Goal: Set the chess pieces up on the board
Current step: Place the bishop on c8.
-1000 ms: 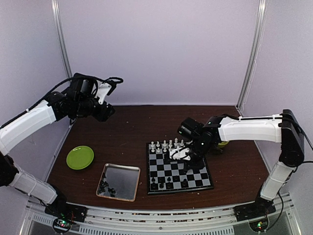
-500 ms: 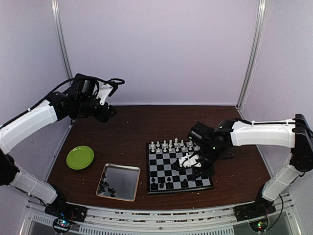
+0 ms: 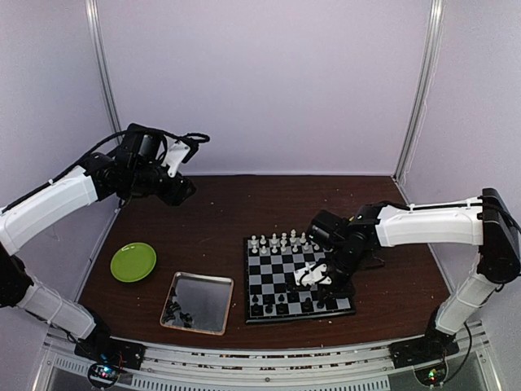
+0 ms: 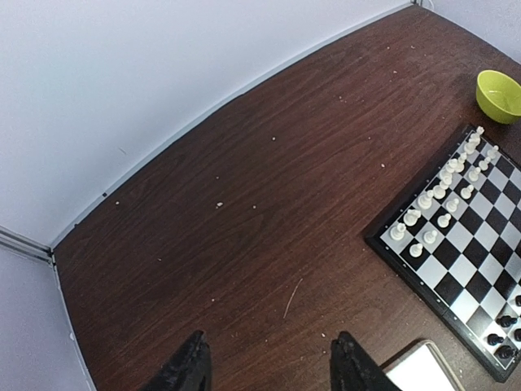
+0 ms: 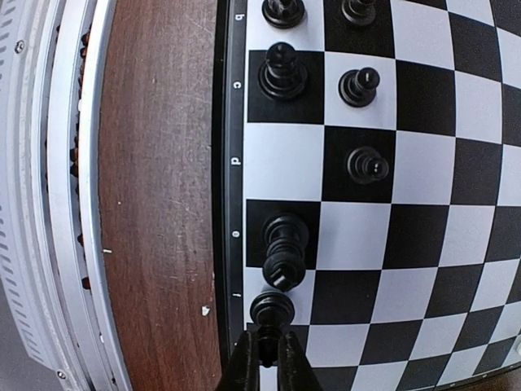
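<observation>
Right tool [image 5: 267, 358] hangs low over the near edge of the board [image 5: 281, 171], tips pressed together. A small black piece [image 5: 271, 309] sits right at those tips, on an edge-row square. Can't tell from the wrist view whether it's actually nipping the piece or just touching it, since the fingers cover the contact. My guess is it's here because this is black's back row and that piece belongs in it.

Just ahead of the tips, a taller black piece [image 5: 285, 248] stands on the next square, close enough to get bumped. Further out from the tool, the white pieces [image 3: 281, 240] line the opposite side of the board.

Well off to the tool's side is a metal tray [image 3: 203, 297] with loose black pieces [image 3: 174, 313] heaped in one corner, too small to count.

Left tool [image 4: 269, 371] hovers high over the table [image 4: 244, 204], far from all that. Its fingers are spread with nothing between them, probably parked out of the way. Only the finger ends show in its own view.
</observation>
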Controlling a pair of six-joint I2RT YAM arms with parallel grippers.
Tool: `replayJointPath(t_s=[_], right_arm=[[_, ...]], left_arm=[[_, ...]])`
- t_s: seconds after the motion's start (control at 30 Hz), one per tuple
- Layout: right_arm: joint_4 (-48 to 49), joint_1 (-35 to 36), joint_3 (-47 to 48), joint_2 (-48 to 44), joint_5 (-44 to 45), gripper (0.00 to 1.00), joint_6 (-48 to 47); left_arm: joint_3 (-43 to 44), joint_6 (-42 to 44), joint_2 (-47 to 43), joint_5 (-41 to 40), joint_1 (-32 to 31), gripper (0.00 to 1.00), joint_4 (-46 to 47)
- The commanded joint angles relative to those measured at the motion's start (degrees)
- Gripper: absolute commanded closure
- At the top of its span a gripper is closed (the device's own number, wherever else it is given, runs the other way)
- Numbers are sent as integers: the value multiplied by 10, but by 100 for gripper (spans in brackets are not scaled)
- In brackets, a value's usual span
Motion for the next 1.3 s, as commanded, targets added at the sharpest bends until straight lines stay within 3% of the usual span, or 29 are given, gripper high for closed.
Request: replayJointPath(t_s=[0.0,0.37,1.1,1.27], right_arm=[[15,3,-5,6,12,94,1],[26,4,-12,12,17,88,0],[-4,9,-8,25,-11,88,-19],[10,9,-9,20,6,84,-10]], left_arm=[[11,8,8,11,-1,49,9],[12,7,11,17,-1,49,6],[13,7,17,25,-1,49,3],[14,5,20,24,0,49,1]])
